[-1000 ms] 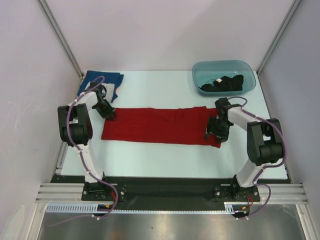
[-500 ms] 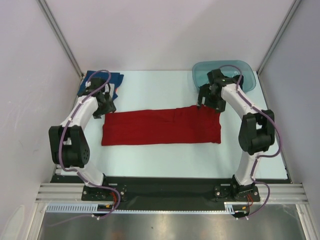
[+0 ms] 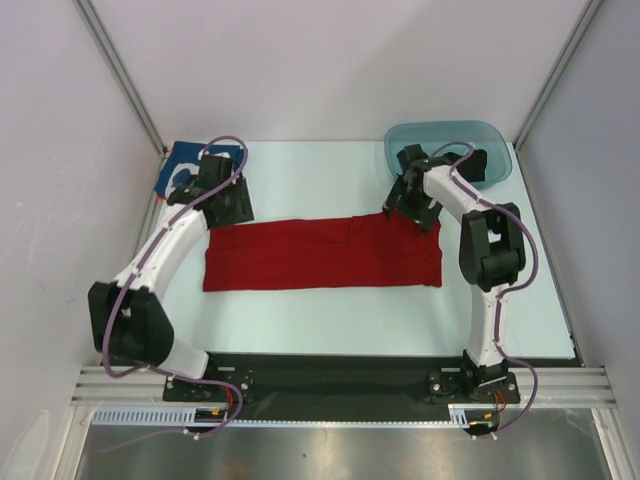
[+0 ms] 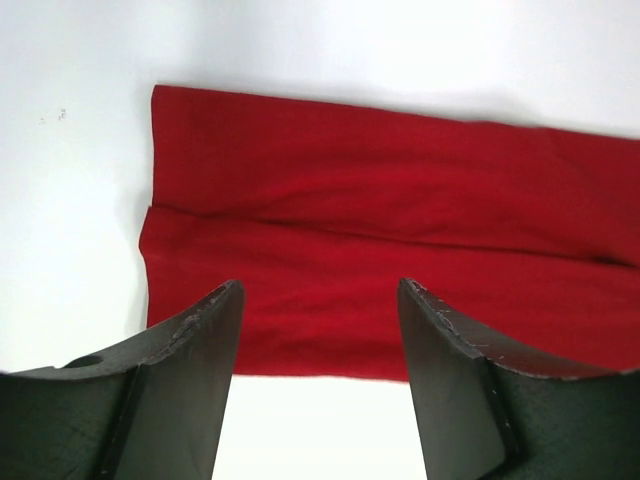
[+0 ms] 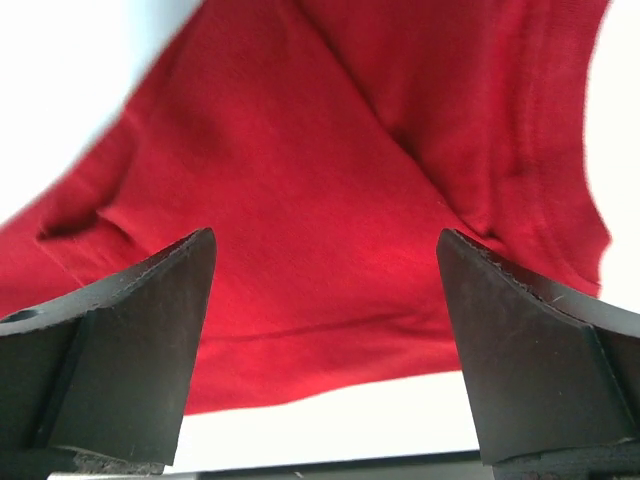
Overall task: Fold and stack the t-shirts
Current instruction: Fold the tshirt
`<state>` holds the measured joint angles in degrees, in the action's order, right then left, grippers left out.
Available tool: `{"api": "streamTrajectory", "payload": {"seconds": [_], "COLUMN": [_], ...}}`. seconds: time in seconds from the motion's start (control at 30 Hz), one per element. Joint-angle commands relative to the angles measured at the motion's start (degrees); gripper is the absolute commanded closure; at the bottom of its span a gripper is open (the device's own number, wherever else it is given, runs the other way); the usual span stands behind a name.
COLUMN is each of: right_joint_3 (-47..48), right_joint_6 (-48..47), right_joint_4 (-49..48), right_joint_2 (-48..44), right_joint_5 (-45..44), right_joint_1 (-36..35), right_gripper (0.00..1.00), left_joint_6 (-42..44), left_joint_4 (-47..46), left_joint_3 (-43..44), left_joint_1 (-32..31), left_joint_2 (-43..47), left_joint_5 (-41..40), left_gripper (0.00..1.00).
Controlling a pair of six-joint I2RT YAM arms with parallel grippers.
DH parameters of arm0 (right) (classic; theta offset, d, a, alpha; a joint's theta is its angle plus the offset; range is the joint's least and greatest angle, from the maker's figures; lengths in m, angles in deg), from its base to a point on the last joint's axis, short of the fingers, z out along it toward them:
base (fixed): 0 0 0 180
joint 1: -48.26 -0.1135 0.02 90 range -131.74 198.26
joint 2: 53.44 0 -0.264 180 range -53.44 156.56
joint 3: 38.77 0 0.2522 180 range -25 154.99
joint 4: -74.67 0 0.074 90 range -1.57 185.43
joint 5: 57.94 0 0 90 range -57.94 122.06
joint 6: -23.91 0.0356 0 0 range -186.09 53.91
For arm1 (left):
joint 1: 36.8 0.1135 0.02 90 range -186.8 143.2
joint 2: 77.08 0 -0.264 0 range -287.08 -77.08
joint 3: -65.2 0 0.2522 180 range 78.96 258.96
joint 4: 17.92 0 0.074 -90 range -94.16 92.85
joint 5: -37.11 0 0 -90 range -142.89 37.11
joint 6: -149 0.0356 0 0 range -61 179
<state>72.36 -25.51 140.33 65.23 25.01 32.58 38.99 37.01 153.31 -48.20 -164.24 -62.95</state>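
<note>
A plain red t-shirt (image 3: 320, 252) lies flat on the table as a long folded strip. My left gripper (image 3: 228, 200) hovers over its far left corner, open, with only red cloth (image 4: 400, 220) and bare table showing between its fingers (image 4: 200, 340). My right gripper (image 3: 408, 205) hangs above the far right corner, jaws wide open and empty over the red cloth (image 5: 330, 170). The blue t-shirt (image 3: 183, 158) sits at the back left corner, partly behind my left arm. A black t-shirt can be partly made out in the teal tub.
A teal plastic tub (image 3: 495, 150) stands at the back right, its inside mostly in view. White table (image 3: 320, 325) extends in front of the red strip. Slanted frame posts rise at both back corners.
Both grippers opened and let go of the red t-shirt, then moved toward the back edge of the strip. The shirt's right end now lies squared and flat.
</note>
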Motion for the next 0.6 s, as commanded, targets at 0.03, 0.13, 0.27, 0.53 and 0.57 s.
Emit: {"api": "streamTrajectory", "payload": {"seconds": [0.03, 0.13, 0.27, 0.53, 0.57], "right_joint_3": [4.23, 7.47, 13.19, 36.82, 38.76], "right_joint_6": [6.01, 5.13, 2.23, -7.6, -8.66], "right_joint_4": [-3.47, -4.7, -4.7, -1.19, -1.88], "right_joint_2": [7.0, 12.08, 18.25, 34.6, 36.78], "right_joint_5": [-4.11, -4.38, -7.01, -3.33, -2.37], "right_joint_1": [-4.0, -6.28, -10.23, -16.57, -17.01], "right_gripper": [0.04, 0.04, 0.04, 0.04, 0.04], "left_joint_6": [-0.47, -0.64, -0.56, -3.72, -3.81], "left_joint_4": [0.31, 2.85, 6.11, 9.46, 9.46], "left_joint_3": [-2.89, -4.47, -5.79, -10.09, -10.27], "left_joint_1": [-0.91, -0.82, -0.91, -0.91, -0.91], "left_joint_2": [9.71, 15.42, 22.02, 32.74, 33.71], "left_joint_5": [0.84, -0.12, -1.53, -2.5, -2.42], "left_gripper": [0.32, 0.32, 0.32, 0.32, 0.32]}}
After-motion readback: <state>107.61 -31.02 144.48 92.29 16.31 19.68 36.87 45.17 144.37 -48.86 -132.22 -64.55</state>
